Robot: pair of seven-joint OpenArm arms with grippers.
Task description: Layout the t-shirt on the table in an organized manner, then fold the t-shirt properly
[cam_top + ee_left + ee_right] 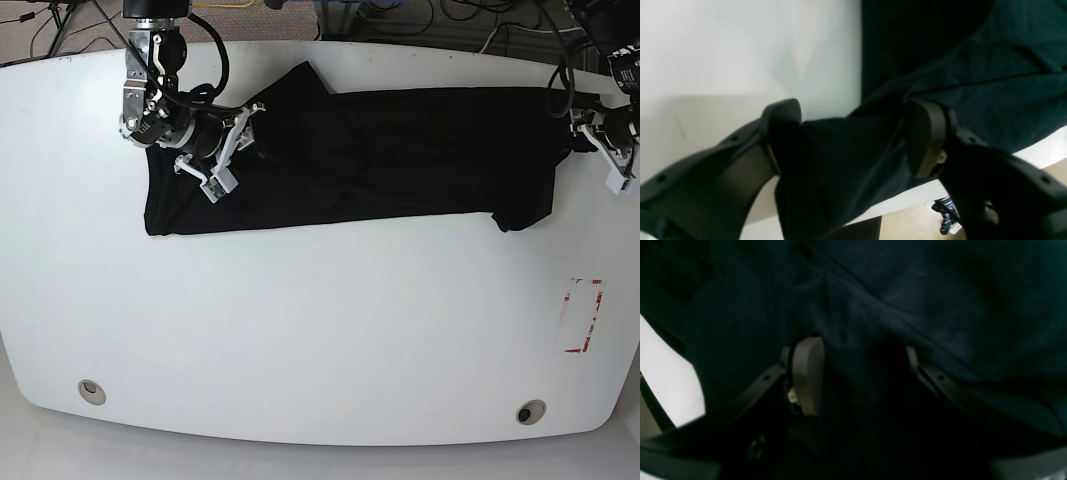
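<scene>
One plain black soft-fabric short-sleeved t-shirt (360,155) is seen stretched sideways across the far half of the large white smooth table (300,330), the only cloth in view; its long lower edge runs roughly straight, with a small flap hanging down at the end nearest the red tape rectangle (582,316). Two round metal grommet holes (91,391) are counted along the table's near edge, one near each corner. Two grippers are counted, one at each end of the t-shirt; the left gripper (853,133) is held at the shirt end above the tape mark, and in the left wrist view a bunch of black fabric lies between its two open fingers (927,136); the right gripper (860,376) is placed over the opposite end, its fingers (806,376) spread apart with dark fabric lying between them; whether that cloth is pinched cannot be told.
</scene>
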